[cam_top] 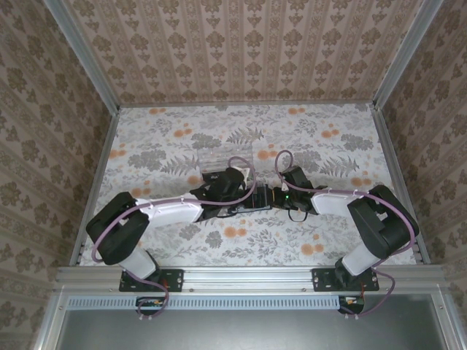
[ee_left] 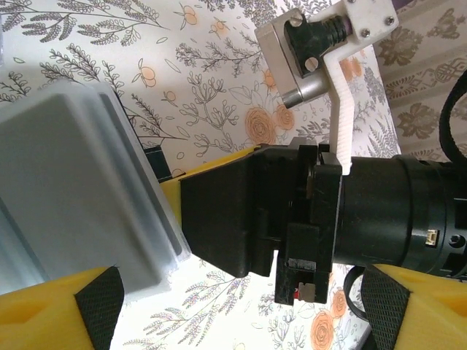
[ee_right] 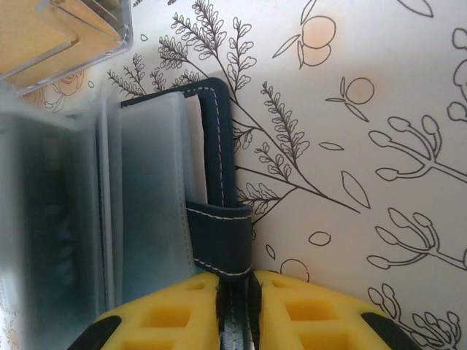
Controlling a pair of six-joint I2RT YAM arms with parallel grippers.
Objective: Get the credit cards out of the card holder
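The two arms meet nose to nose around the middle of the flowered worktop (cam_top: 328,153), a little nearer its near edge than its far one, and the card holder (ee_right: 219,146) sits between them. The right claw (ee_right: 235,292) is pressed together on the holder's dark navy cover. Its yellow fingers (ee_right: 175,317) stand tight on either side of the white-stitched navy strap, with only that thin piece between them. The holder lies open on the worktop. Its navy cover is turned toward the bare flowered surface, and beside the cover are cloudy blue-grey sleeves (ee_right: 146,189), blurred where they run up close to the right wrist camera. A narrow pale sliver shows between the sleeves and the navy edge, and I cannot tell whether it is a card or lining. The left claw (ee_left: 241,292) is spread wide. One yellow finger is low on one side of the left wrist view and the other low on the opposite side, with the black body of the right claw between them. The pale grey inside of the holder hangs just above one of the left fingers, but I cannot tell whether they touch. A clear plastic box (cam_top: 226,157) rests just beyond the holder, toward the far edge. In the right wrist view, something flat and orange-tan shows through the box wall.
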